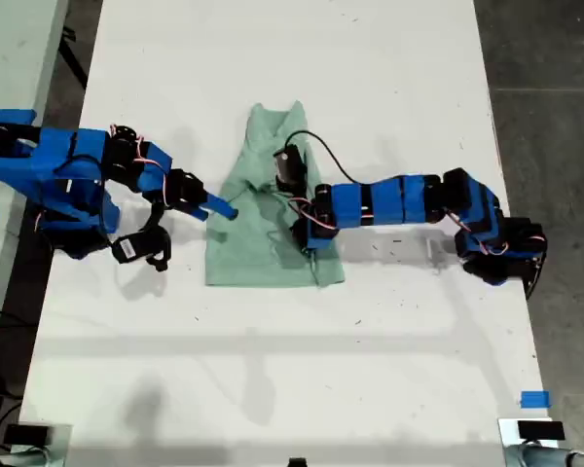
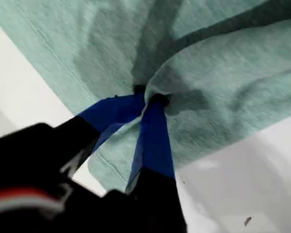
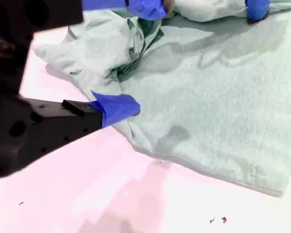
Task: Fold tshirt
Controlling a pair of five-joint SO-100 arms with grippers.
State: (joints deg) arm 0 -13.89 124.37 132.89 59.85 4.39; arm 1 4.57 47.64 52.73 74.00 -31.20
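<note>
White flat tabletop (image 1: pixel 370 331), seen from above. One blue jointed arm comes in from each side of the exterior view.

Exterior view's left: my second gripper (image 1: pixel 214 206) sits at the left edge of the pale mint-green soft fabric tshirt (image 1: pixel 263 258). In the second wrist view my second gripper (image 3: pixel 143 56) has its jaws spread wide. One blue fingertip (image 3: pixel 117 108) hovers above the cloth's edge, just beside a crumpled bunch of fabric. The other fingertip is raised above the cloth. Nothing is clamped between them. Bare table shows on the near side of the fingertip. The tshirt (image 3: pixel 208 107) lies mostly flat beyond it, with a stitched hem running along one side.

Centre: the tshirt lies on the table between the two arms, roughly mid-table. It is broad and square at the near end and narrows to a rumpled peak at the far end. Folds and creases run through its middle.

Exterior view's right: the other arm reaches across the cloth's right half, with my first gripper (image 1: pixel 304 233) low over the fabric. The first wrist view shows my first gripper (image 2: pixel 148 99) with its blue fingers closed to a point on a pinch of the tshirt (image 2: pixel 223 73). The cloth puckers around the tips.

Near right corner of the exterior view: a small blue tape square (image 1: pixel 533 399) lies on the table, well apart from the cloth.
</note>
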